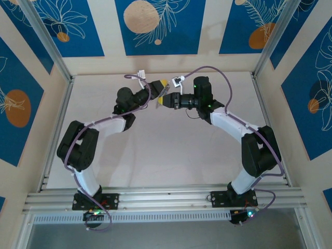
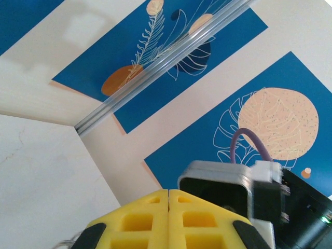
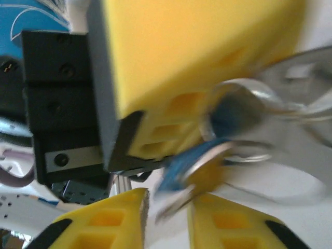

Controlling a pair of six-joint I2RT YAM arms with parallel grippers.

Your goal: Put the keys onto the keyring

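Risking a drop: right gripper (image 3: 168,199) parted around blue key (image 3: 176,166) at keyring (image 3: 282,137), key falls if unthreaded; left gripper (image 2: 168,194) clamped on keyring.

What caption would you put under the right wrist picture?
Blurry blue key between the right gripper's parted jaws, next to the grey keyring.

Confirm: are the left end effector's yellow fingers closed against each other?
Yes, the yellow fingers of the left end effector meet along a thin seam, no gap showing.
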